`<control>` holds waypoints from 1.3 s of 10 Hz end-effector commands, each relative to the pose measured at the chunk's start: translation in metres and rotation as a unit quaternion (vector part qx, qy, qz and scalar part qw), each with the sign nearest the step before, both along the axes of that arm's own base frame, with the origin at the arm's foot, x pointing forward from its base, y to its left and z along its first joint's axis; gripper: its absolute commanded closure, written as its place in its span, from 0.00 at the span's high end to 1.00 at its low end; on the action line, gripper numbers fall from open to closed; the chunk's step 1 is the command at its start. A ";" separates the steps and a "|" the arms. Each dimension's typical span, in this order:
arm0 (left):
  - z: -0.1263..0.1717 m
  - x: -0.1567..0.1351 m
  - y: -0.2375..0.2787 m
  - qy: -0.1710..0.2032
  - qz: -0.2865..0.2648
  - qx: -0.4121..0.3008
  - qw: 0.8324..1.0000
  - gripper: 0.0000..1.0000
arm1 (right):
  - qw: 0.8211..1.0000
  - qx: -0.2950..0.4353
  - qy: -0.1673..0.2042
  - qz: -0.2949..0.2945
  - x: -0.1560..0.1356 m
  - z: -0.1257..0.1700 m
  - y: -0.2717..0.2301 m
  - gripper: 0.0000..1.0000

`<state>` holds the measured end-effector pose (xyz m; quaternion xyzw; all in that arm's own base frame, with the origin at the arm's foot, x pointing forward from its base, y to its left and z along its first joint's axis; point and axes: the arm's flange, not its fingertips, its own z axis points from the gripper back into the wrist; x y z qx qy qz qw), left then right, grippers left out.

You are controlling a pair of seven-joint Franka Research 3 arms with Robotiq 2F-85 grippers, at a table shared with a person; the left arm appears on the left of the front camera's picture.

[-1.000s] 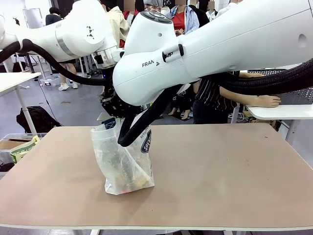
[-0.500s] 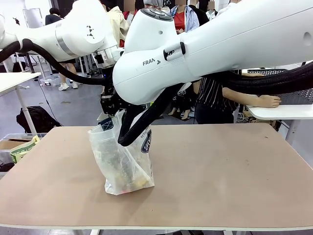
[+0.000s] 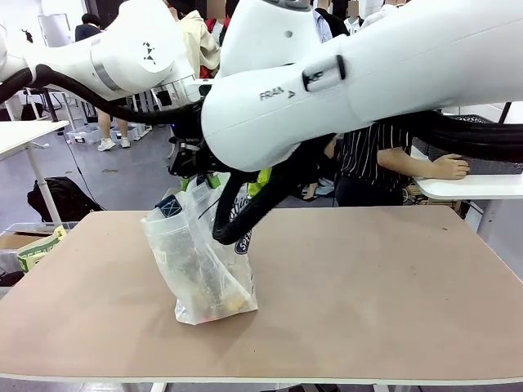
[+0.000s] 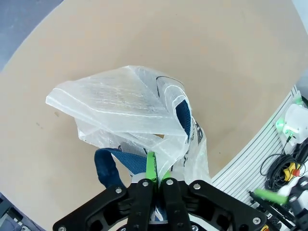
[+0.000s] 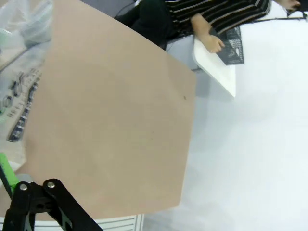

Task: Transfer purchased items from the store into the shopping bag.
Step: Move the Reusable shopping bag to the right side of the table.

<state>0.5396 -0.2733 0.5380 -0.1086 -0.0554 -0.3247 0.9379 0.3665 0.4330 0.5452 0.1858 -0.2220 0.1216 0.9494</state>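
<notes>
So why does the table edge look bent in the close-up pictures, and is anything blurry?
Left wrist view: the wide lens bows the table edge into a curve; the shopping bag is sharp. Right wrist view: same curving, with bright white floor glare. Front view: straight lines, even light, the near right arm looms large.

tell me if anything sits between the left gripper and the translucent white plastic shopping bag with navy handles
Nothing visible does. The left gripper is already on the translucent white plastic shopping bag: in the left wrist view its green-padded fingers are closed together on the bag's top, next to a navy handle. The bag stands upright on the tan table.
</notes>
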 end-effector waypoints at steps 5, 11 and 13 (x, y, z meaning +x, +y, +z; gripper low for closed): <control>0.016 0.004 0.030 -0.001 0.027 -0.043 0.999 0.00 | 0.991 -0.046 0.021 -0.127 -0.032 0.003 -0.100 1.00; 0.091 -0.003 0.114 -0.087 0.058 0.002 0.995 0.00 | 0.966 -0.079 0.036 -0.243 -0.035 0.004 -0.190 1.00; 0.108 0.007 0.162 -0.086 0.080 0.019 0.993 0.00 | 0.976 -0.067 0.020 -0.207 -0.039 0.014 -0.177 1.00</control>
